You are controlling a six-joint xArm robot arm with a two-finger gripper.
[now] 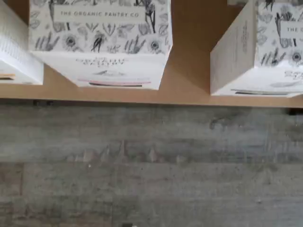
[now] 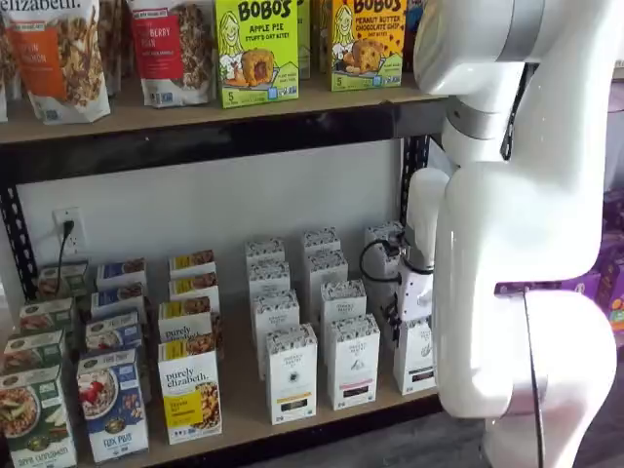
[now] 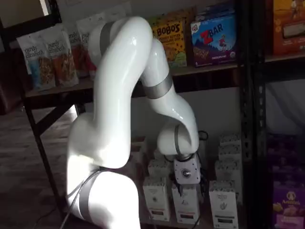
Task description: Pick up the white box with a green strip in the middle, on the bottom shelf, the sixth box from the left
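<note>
Scene: a stocked shelving unit with a white robot arm [image 3: 119, 109] standing in front of it, recorded in both shelf views.

End effector: seen at the lower right of centre in a shelf view [image 2: 415, 317] and low in the middle of a shelf view [image 3: 183, 191]. Only its white body and a trace of black finger can be made out. The jaws are set fully apart and no box is held.

Target item: the white box [image 2: 414, 356], a tall narrow carton with a speckled top and a dark label band near its base. It is placed in the front row of the bottom shelf, to the right of the end effector, and is shown again in a shelf view [image 3: 187, 205]. It stands upright.

Bottom shelf: a pale plywood board [image 2: 244, 414] with a black front rail.

Neighbouring stock: white cartons of the same kind [image 2: 291, 375] are ranged in rows to the left of the target. Further left, purely elizabeth boxes [image 2: 190, 390] are kept.

Upper shelf: Bobo's boxes [image 2: 255, 49] and granola bags [image 2: 58, 54] are displayed.

Wrist view: two alike cartons, one marked THE ORGANIC PANTRY CO [image 1: 99, 42], are seen at the plywood edge, with a clear gap between them. A grey wood-grain floor [image 1: 151, 165] is shown beyond the shelf edge.
</note>
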